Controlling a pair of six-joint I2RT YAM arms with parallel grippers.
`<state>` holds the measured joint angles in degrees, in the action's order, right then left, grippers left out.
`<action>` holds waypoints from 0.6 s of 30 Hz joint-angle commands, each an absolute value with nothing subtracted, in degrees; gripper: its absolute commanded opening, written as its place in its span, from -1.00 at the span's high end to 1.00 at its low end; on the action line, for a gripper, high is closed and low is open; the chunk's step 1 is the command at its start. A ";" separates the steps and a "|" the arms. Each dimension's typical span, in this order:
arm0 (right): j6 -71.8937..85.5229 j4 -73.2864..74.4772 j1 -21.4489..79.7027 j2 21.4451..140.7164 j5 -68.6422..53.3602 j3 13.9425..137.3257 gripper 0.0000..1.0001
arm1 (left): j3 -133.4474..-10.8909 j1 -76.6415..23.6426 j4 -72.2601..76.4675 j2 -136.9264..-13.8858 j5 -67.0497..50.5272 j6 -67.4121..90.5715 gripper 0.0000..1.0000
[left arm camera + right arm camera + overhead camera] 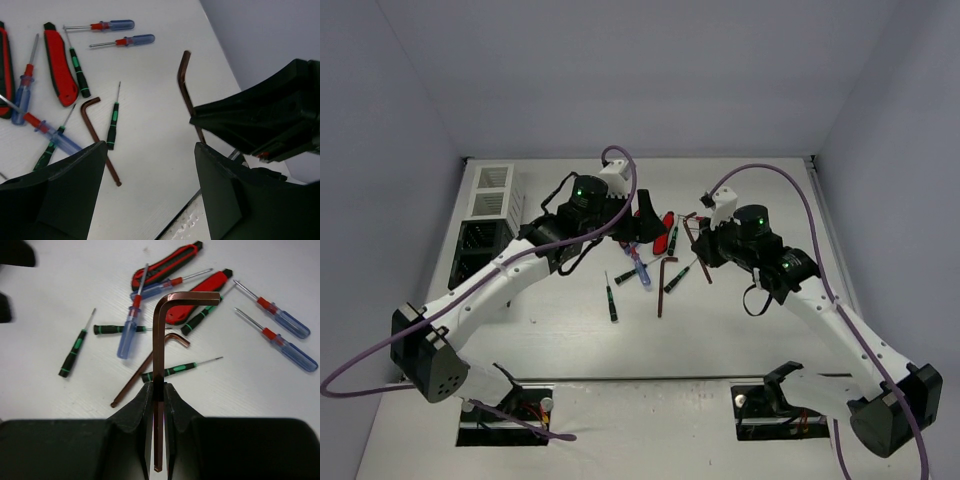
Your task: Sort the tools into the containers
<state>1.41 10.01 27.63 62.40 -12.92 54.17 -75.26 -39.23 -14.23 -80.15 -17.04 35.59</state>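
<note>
My right gripper (159, 390) is shut on the long arm of a brown L-shaped hex key (160, 335) and holds it upright above the table; it also shows in the top view (691, 230) and the left wrist view (185, 82). My left gripper (150, 190) is open and empty, just left of the right one (638, 226). Loose tools lie below: a second hex key (141, 371), red-handled tools (200, 292), blue/red screwdrivers (286, 323) and black/green screwdrivers (172, 371). A white bin (492, 190) and a black bin (478, 246) stand at the far left.
The loose tools spread over the table's middle (642, 272). A back wall and side walls close in the table. The right gripper's black body (270, 115) hangs close beside my left fingers (235, 200). The near table edge shows below the left gripper.
</note>
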 commanded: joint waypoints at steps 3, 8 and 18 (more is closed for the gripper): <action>0.64 6.04 29.43 59.63 -18.89 55.92 1.00 | -81.78 -41.96 -6.77 -82.46 -19.73 37.61 -0.35; 1.10 5.32 31.65 59.90 -18.94 56.12 1.00 | -82.38 -43.25 -5.52 -83.30 -18.38 37.26 -0.34; 1.89 3.52 34.74 60.64 -18.46 56.43 1.00 | -85.29 -43.63 -9.00 -87.39 -16.75 38.96 -0.22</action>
